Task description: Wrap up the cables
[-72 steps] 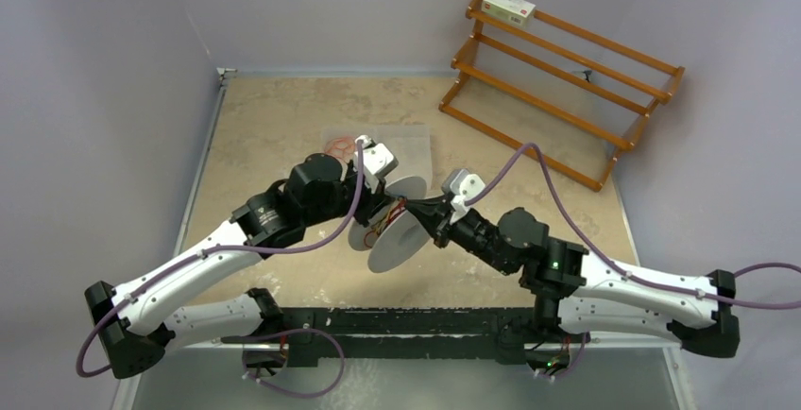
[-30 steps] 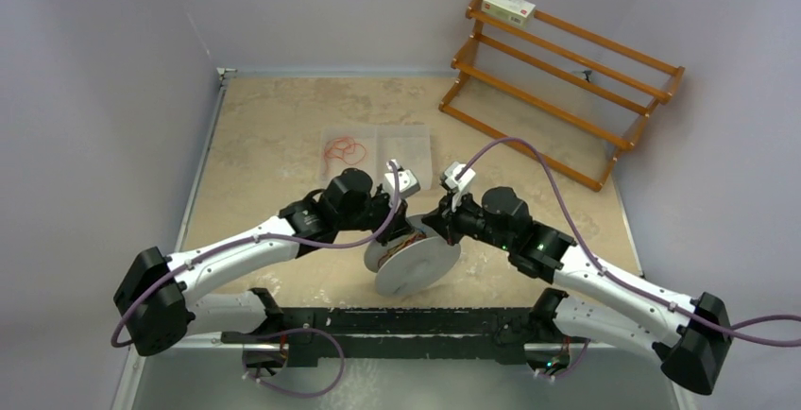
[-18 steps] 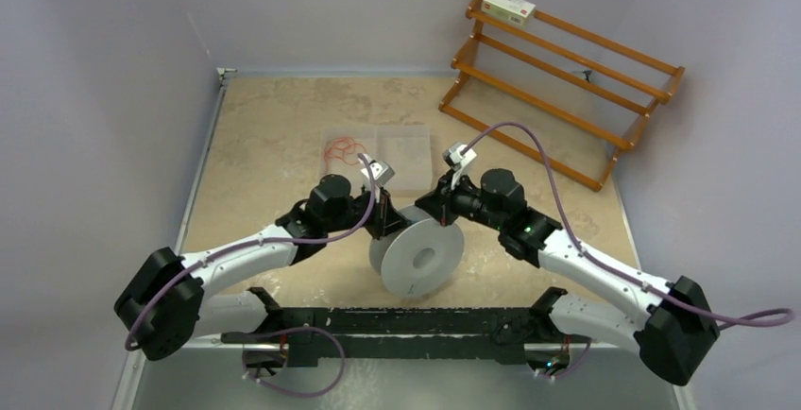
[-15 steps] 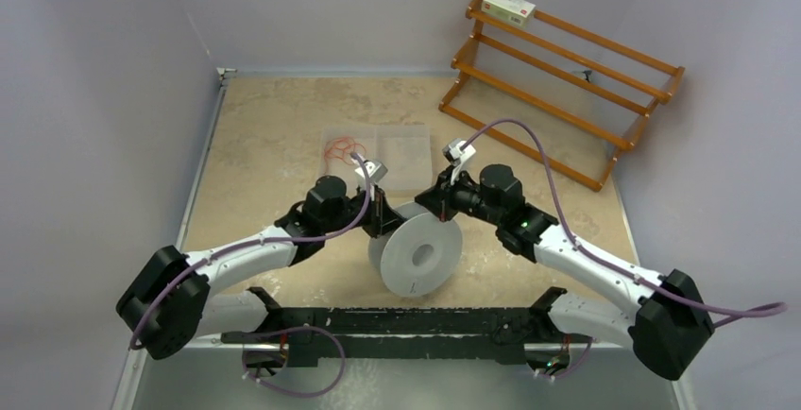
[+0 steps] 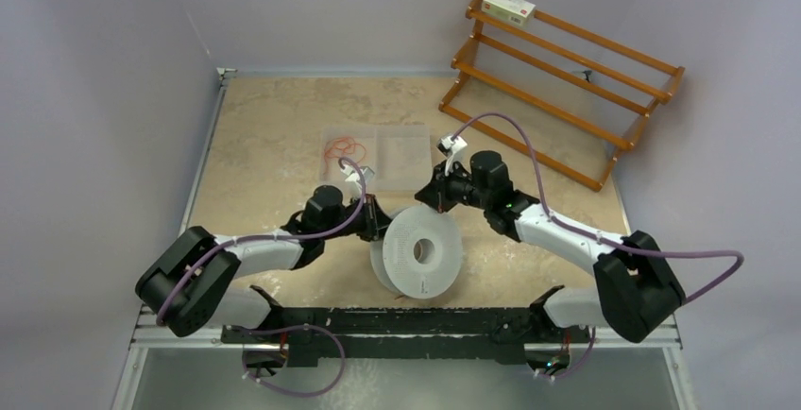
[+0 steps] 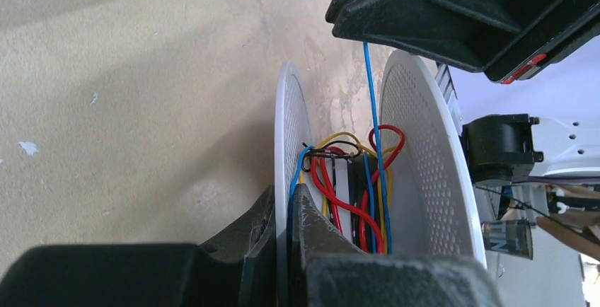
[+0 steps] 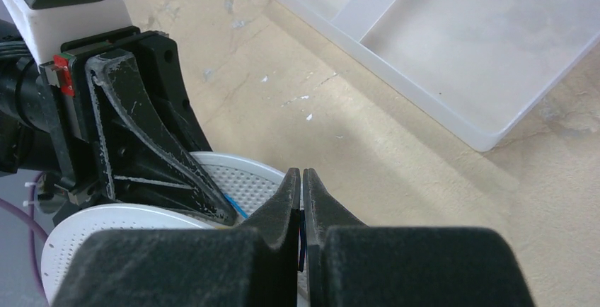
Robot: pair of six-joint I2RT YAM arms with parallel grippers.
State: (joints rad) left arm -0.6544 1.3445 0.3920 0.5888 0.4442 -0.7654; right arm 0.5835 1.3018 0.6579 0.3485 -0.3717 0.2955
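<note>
A white spool (image 5: 427, 276) stands on edge between my two grippers. My left gripper (image 5: 381, 224) is shut on the spool's left flange (image 6: 286, 130), its fingertips (image 6: 289, 192) pinching the rim. Red, blue, yellow and black cables (image 6: 354, 194) are wound on the hub. One blue cable (image 6: 371, 88) runs taut from the hub up to my right gripper (image 6: 364, 37). That right gripper (image 7: 302, 175) is shut on the blue cable, just behind the spool (image 7: 244, 177) in the top view (image 5: 436, 200). Loose red-orange cables (image 5: 337, 151) lie in the tray's left compartment.
A clear two-compartment tray (image 5: 408, 150) (image 7: 453, 59) sits just behind the grippers. A wooden slatted rack (image 5: 557, 89) stands at the back right with a small box (image 5: 508, 6) on top. The left gripper's body (image 7: 134, 130) is close beside the right fingers.
The spool has turned to face the camera more squarely. Both grippers moved down with it, and both arms now reach lower and flatter.
</note>
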